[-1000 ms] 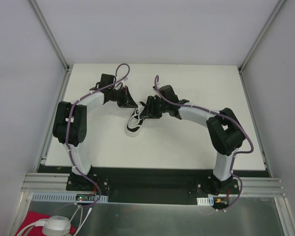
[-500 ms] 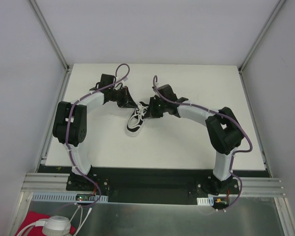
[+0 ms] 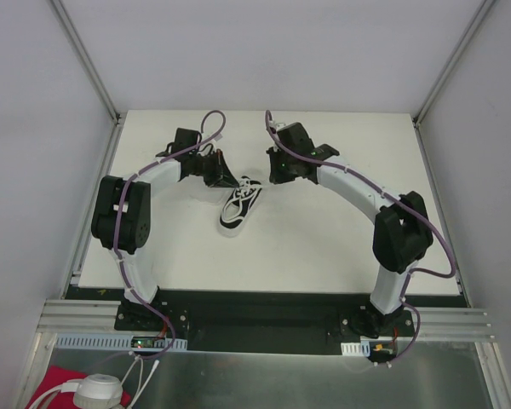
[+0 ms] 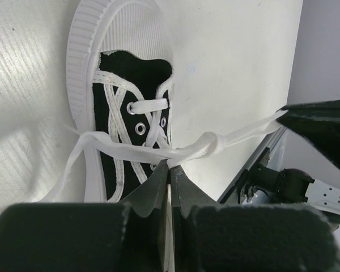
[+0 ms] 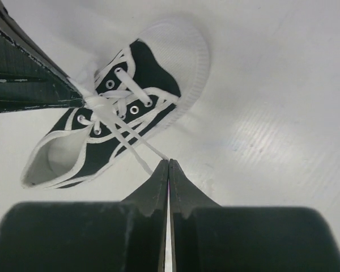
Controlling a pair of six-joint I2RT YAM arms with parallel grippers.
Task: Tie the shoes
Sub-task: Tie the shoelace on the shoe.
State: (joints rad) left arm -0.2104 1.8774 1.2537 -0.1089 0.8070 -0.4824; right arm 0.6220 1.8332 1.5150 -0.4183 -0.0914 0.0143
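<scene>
Flat white table first, with the small black sneaker with white sole and toe cap sitting on it. The black-and-white left arm curls in on the sneaker's left, and the matching right arm comes in on its far right.

The overhead shot shows the fingers, and the wrist cams do too. The left gripper is pinched tight on the thin white laces, right above the sneaker's eyelets. The right gripper is squeezed together on a strand just off the sneaker's side. Both wrist cams catch the little knot in the stretched strand.

Compared with a second back, the right gripper has pulled away from the sneaker and the left one hasn't budged.
</scene>
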